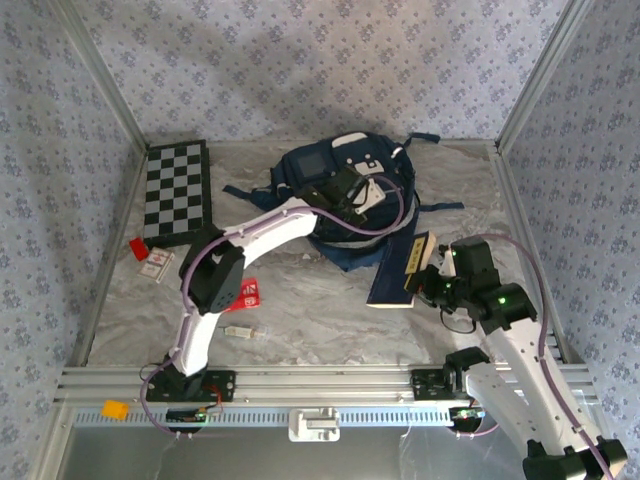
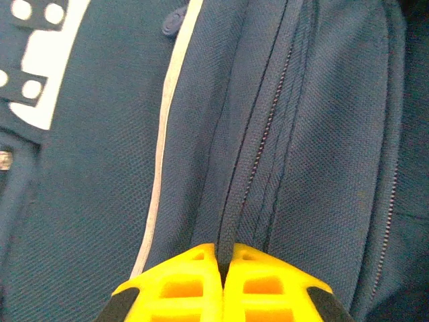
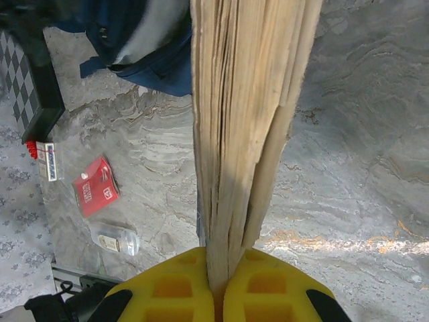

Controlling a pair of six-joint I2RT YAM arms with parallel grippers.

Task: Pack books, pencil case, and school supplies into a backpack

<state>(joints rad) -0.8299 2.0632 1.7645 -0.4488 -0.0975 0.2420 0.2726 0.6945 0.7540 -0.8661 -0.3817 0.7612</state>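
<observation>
left gripper [image 2: 222, 267]: yellow fingers pressed together on the zip seam of the backpack [image 2: 100, 201], the dark zip line running down between the tips; i cannot tell whether any fabric is caught.
backpack: navy with white trim, lying at the far middle of the bench [image 1: 330, 320], the left arm stretched across onto its top.
right gripper [image 3: 216, 272]: pinching the books [image 3: 248, 134] by 1 edge (bare page edges face the wrist camera).
books: held up off the bench, just beside the backpack's near right corner.
pencil case [image 1: 246, 295]: red, flat on the bench beside the left arm's elbow, well apart from the backpack.
school supplies [image 1: 240, 332]: pale stick near the pencil case, closer to the front rail.
far left: chequered board [image 1: 178, 190], with a red block [image 1: 137, 247] and white card [image 1: 158, 263] at its near end.
</observation>
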